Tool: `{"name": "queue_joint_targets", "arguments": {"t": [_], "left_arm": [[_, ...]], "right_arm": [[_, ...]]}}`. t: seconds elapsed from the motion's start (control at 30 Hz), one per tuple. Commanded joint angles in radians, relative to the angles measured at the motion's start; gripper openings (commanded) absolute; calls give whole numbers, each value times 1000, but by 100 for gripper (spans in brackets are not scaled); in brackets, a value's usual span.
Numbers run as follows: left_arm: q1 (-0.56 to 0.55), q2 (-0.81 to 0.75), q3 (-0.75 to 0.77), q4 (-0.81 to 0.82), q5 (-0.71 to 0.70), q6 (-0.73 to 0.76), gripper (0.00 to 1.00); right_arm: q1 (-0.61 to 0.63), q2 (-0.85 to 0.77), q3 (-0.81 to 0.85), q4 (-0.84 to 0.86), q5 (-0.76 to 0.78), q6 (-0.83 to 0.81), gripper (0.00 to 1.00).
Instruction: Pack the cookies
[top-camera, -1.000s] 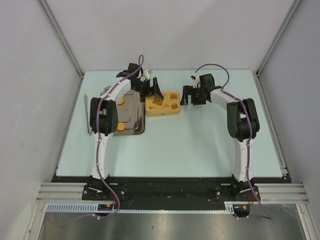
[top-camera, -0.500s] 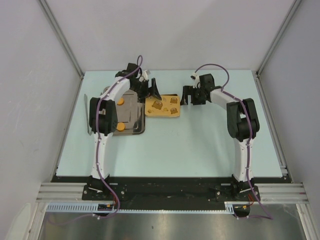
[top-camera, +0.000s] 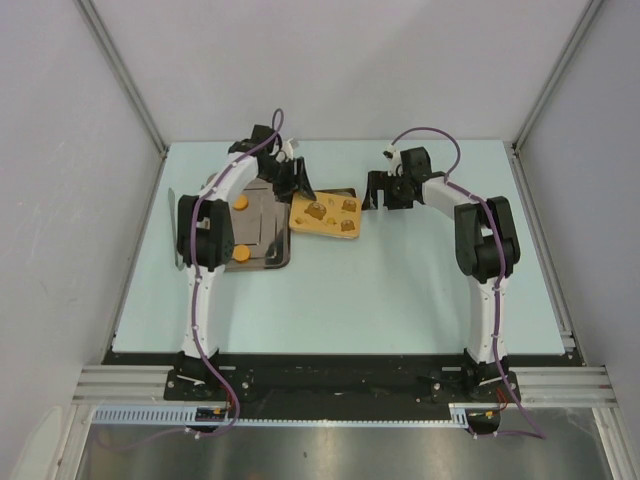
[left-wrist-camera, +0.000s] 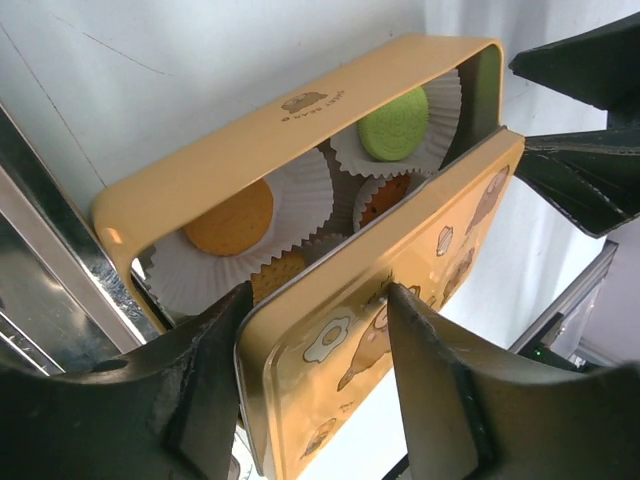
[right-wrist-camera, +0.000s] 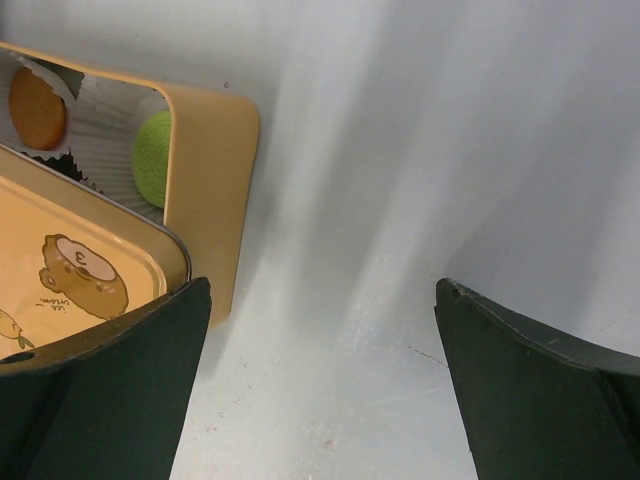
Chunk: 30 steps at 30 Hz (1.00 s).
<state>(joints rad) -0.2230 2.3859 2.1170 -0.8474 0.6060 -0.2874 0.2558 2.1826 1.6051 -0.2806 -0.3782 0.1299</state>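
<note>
Cookies (left-wrist-camera: 230, 218) in yellow tin (left-wrist-camera: 250, 140), lid (left-wrist-camera: 430, 240) askew

The top external camera is looking steeply down from high behind the robot, taking in the whole table (top-camera: 400, 290) from afar. Both wrist cameras are peering in close at the yellow tin (left-wrist-camera: 230, 155) from opposite ends, sharing its green cookie (left-wrist-camera: 393, 123) (right-wrist-camera: 150, 158) corner.

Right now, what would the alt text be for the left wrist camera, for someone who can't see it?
A yellow lid with cartoon pictures lies askew over a yellow tin, with the left gripper set against both sides of its near end. Inside the tin, an orange cookie and a green cookie sit in white paper liners, others partly hidden under the lid.
</note>
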Motion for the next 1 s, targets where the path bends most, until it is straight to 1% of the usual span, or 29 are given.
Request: {"name": "queue_joint_targets", "arguments": {"t": [0.0, 0.2, 0.23, 0.47, 0.6, 0.67, 0.8, 0.97], "left_arm": [[5, -67, 0, 24, 11, 1, 57], [22, -88, -40, 71, 52, -29, 51], [27, -93, -45, 83, 58, -38, 48], [50, -125, -106, 152, 112, -84, 43], [66, -148, -198, 263, 172, -147, 36], [71, -149, -219, 286, 198, -177, 31], [85, -157, -290, 388, 241, -240, 28], [100, -166, -341, 468, 285, -288, 26]], "right_arm": [[2, 8, 27, -29, 1, -10, 99], [-6, 2, 21, -38, 1, -18, 99], [-9, 0, 19, -40, 1, -19, 99], [-13, -10, 12, -43, -2, -21, 99], [-16, -18, 4, -46, -1, -27, 98], [-18, -23, 1, -46, -1, -29, 98], [-23, -41, -10, -51, -1, -35, 98], [-36, -67, -19, -42, -14, -33, 99]]}}
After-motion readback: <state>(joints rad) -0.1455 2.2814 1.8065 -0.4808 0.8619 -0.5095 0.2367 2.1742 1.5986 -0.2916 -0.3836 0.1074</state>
